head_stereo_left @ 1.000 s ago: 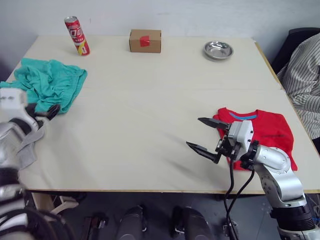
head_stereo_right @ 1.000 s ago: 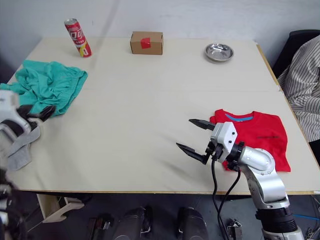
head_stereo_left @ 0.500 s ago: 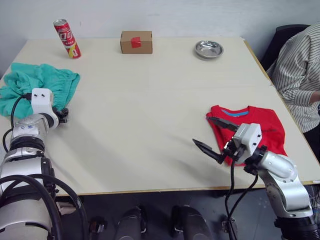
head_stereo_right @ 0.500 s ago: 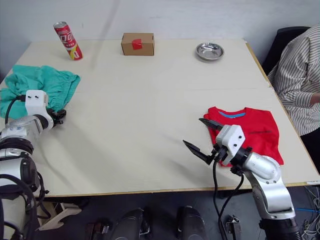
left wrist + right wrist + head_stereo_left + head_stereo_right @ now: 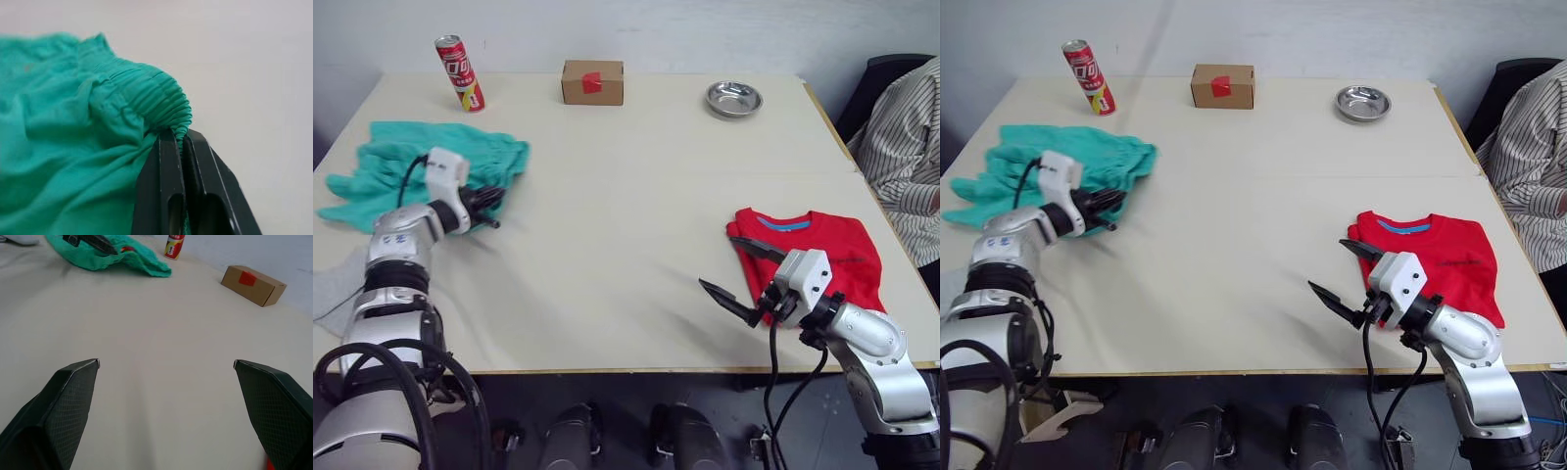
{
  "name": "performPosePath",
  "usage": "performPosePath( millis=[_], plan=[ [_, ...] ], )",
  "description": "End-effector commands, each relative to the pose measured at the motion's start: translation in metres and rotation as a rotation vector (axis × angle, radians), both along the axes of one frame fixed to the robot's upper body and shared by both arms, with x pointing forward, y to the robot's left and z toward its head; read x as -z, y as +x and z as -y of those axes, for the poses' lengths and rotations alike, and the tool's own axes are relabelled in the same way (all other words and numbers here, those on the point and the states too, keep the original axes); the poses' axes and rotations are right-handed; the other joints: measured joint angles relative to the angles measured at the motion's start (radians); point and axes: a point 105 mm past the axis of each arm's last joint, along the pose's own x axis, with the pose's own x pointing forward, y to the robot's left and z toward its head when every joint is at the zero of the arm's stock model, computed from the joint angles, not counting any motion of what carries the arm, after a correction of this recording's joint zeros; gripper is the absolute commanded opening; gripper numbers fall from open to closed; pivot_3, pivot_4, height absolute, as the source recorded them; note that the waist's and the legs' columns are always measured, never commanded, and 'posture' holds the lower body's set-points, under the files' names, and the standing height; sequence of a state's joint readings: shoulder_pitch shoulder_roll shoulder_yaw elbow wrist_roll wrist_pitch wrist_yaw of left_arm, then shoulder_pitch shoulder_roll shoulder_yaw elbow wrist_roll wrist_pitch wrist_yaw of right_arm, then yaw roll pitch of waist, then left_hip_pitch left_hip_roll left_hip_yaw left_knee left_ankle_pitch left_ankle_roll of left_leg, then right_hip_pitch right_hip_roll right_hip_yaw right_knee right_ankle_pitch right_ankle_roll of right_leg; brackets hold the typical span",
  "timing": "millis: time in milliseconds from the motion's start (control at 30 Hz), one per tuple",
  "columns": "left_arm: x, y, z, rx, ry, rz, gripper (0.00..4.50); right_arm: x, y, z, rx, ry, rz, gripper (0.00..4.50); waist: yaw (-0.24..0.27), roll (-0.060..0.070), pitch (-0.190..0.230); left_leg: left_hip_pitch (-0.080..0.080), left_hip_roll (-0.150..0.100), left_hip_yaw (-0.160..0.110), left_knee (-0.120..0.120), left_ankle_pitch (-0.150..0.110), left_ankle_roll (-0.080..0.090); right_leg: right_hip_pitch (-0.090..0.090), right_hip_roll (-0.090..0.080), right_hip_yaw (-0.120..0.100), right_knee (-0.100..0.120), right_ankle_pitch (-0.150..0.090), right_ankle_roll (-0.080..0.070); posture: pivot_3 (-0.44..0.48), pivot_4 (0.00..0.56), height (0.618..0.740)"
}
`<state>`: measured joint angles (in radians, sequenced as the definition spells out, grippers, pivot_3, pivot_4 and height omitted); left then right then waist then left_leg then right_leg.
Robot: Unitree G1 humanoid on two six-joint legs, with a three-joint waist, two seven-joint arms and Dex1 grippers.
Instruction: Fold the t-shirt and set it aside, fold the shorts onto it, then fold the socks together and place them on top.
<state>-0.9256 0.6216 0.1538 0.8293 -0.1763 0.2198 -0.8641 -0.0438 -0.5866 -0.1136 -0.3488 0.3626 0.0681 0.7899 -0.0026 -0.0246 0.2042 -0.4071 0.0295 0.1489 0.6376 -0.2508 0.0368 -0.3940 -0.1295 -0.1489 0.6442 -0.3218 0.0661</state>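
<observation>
left tool (image 5: 182, 142) pinches the shorts' (image 5: 386, 166) waistband; right tool (image 5: 736, 271) gapes.

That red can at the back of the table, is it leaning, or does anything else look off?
No, the red can stands upright, and the cardboard box and metal bowl sit level. The shorts lie crumpled, pinched at the waistband by the left gripper.

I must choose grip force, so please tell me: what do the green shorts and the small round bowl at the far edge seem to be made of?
The shorts: soft, matte woven or knit cloth, judging by the crumples and gathered elastic waistband pinched in the left gripper. The bowl: probably polished metal, perhaps steel, given its silvery reflective sheen.
</observation>
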Motion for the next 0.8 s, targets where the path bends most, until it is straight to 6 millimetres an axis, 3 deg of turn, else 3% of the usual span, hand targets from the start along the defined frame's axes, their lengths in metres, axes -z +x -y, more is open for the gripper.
performPosePath(
  millis=[33,167,267,367,533,600,733,800],
  plan=[
    [-0.014,-0.026,0.056,0.248,-0.017,0.019,0.02,-0.005,-0.002,0.004,0.005,-0.020,0.021,4.50,-0.001,0.000,0.000,0.000,0.000,0.000,0.000,0.000,0.000,0.000,0.000,0.000,0.000,0.000,0.000,0.000,0.150,0.740],
    [-0.003,-0.058,0.106,0.405,-0.058,-0.032,0.02,-0.004,-0.003,0.006,0.021,-0.016,0.013,4.50,-0.011,0.000,0.000,0.000,-0.001,-0.004,0.000,0.002,0.001,0.003,0.000,-0.004,0.001,0.000,0.000,0.000,0.150,0.740],
    [0.010,-0.073,0.125,0.460,-0.059,-0.055,0.02,-0.001,-0.004,0.011,0.059,-0.013,-0.002,4.50,-0.022,0.001,0.000,0.000,-0.008,-0.028,-0.005,0.008,0.001,0.017,-0.004,-0.025,-0.002,0.000,0.001,0.000,0.150,0.740],
    [0.024,-0.084,0.138,0.486,-0.039,-0.091,0.02,0.004,-0.007,0.015,0.075,-0.025,-0.020,4.50,-0.013,0.001,0.001,0.002,-0.006,-0.027,-0.005,0.009,0.000,0.017,-0.003,-0.017,-0.006,-0.001,0.001,0.000,0.150,0.740],
    [0.014,-0.106,0.156,0.612,-0.094,-0.059,1.29,0.004,-0.013,0.013,0.044,0.010,-0.050,4.50,0.003,0.001,0.001,0.002,-0.005,-0.026,-0.005,0.008,-0.001,0.017,-0.003,-0.016,-0.007,-0.001,0.001,0.000,0.150,0.740],
    [0.002,-0.114,0.153,0.665,-0.140,-0.017,1.87,0.003,-0.015,0.012,0.027,0.014,-0.057,4.50,0.005,0.001,0.001,0.002,-0.005,-0.026,-0.005,0.007,-0.001,0.017,-0.003,-0.016,-0.008,-0.001,0.001,0.000,0.150,0.740],
    [-0.029,-0.124,0.111,0.697,-0.226,0.066,3.09,0.000,-0.014,0.012,0.009,0.009,-0.055,4.50,-0.001,0.003,0.002,0.002,-0.004,-0.026,-0.005,0.007,-0.002,0.017,-0.001,-0.016,-0.009,-0.001,0.001,0.000,0.150,0.740],
    [-0.039,-0.123,0.089,0.654,-0.264,0.057,3.09,-0.002,-0.013,0.006,-0.018,0.018,-0.054,4.50,-0.001,0.004,0.002,0.003,-0.003,-0.026,-0.005,0.007,-0.003,0.017,0.000,-0.016,-0.009,-0.001,0.000,0.000,0.150,0.740]
  ],
)
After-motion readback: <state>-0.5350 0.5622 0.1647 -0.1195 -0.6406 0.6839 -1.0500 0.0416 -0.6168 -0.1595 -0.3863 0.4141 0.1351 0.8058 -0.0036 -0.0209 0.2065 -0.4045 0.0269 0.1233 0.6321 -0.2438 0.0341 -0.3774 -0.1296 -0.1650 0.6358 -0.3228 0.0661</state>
